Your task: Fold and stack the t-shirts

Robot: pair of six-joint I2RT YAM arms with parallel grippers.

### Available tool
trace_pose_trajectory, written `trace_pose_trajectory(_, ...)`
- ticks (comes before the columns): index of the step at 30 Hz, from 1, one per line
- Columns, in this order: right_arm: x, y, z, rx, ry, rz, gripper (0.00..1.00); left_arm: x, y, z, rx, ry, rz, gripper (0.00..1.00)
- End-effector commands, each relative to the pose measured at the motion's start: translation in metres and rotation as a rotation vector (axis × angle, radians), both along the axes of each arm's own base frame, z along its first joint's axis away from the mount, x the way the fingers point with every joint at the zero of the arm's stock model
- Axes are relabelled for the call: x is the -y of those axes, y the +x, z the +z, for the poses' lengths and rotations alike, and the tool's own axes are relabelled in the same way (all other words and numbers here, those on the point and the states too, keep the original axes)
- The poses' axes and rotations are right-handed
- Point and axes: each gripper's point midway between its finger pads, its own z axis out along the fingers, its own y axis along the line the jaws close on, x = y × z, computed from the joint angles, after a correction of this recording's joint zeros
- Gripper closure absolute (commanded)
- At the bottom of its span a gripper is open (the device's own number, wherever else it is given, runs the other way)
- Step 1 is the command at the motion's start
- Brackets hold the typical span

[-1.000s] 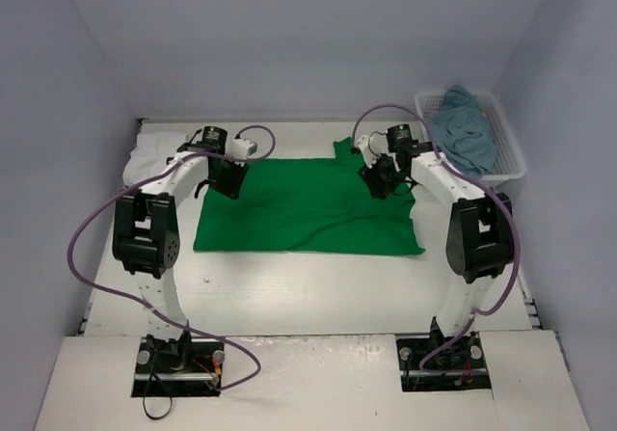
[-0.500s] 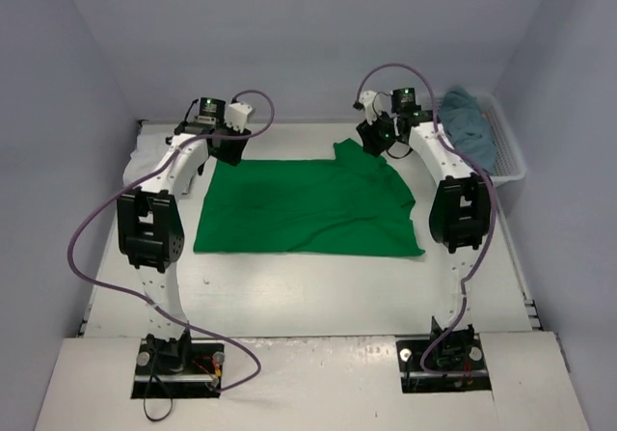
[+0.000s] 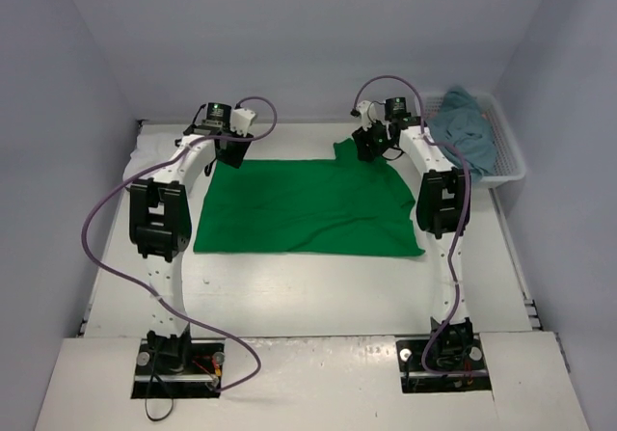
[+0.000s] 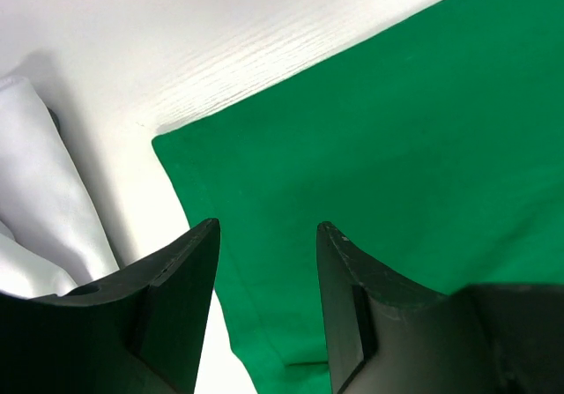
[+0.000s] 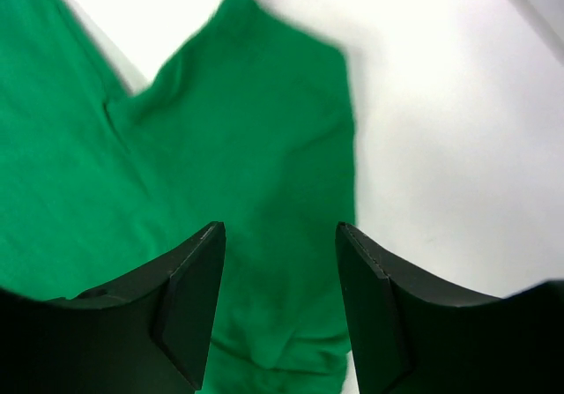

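A bright green t-shirt (image 3: 308,204) lies spread flat on the white table, one sleeve (image 5: 264,121) sticking out at its far right corner. My left gripper (image 3: 231,149) hovers over the shirt's far left corner (image 4: 185,147); it (image 4: 268,226) is open with nothing between its fingers. My right gripper (image 3: 371,147) hangs above the sleeve, and in the right wrist view it (image 5: 280,226) is open and empty too. A white t-shirt (image 3: 143,156) lies bunched at the table's far left (image 4: 35,200). A teal-blue t-shirt (image 3: 463,127) sits in the basket.
A white plastic lattice basket (image 3: 511,151) stands at the far right on the table. Grey walls close in the back and both sides. Purple cables loop from both arms. The arm bases sit at the near edge.
Both grippers have opened, let go of the green shirt's far edge and moved back toward the far side. The shirt stays flat where it lay.
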Motion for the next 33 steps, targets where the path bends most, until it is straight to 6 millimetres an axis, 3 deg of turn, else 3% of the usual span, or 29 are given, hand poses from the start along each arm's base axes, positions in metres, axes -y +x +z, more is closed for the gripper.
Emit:
trace_pose_trajectory(1, -0.004, 0.026, 0.058, 0.149, 0.062, -0.007, 0.50, -0.004, 0.024, 0.046, 0.145, 0.002, 0.008, 0.57)
trace_pose_trajectory(6, 0.002, 0.040, 0.071, 0.207, 0.080, -0.053, 0.50, -0.007, 0.027, 0.042, 0.153, 0.008, 0.019, 0.57)
trace_pose_trajectory(10, 0.002, 0.047, 0.050, 0.188, 0.074, -0.062, 0.50, -0.007, 0.028, 0.036, 0.150, 0.008, 0.021, 0.57)
trace_pose_trajectory(19, 0.003, 0.063, 0.031, 0.198, 0.085, -0.070, 0.48, -0.012, 0.026, 0.024, 0.134, 0.023, 0.026, 0.57)
trace_pose_trajectory(27, 0.001, 0.064, 0.011, 0.175, 0.088, -0.061, 0.45, -0.014, 0.025, 0.019, 0.123, 0.026, 0.020, 0.57)
trace_pose_trajectory(29, 0.001, 0.063, 0.006, 0.168, 0.087, -0.060, 0.50, -0.014, 0.025, 0.017, 0.117, 0.029, 0.020, 0.57)
trace_pose_trajectory(30, 0.000, 0.063, 0.005, 0.165, 0.089, -0.056, 0.55, -0.014, 0.026, 0.019, 0.120, 0.028, 0.019, 0.57)
trace_pose_trajectory(31, 0.000, 0.062, 0.004, 0.161, 0.090, -0.053, 0.67, -0.014, 0.027, 0.017, 0.116, 0.028, 0.017, 0.57)
trace_pose_trajectory(33, 0.000, 0.059, 0.001, 0.149, 0.088, -0.048, 0.73, -0.013, 0.028, 0.018, 0.118, 0.029, 0.014, 0.57)
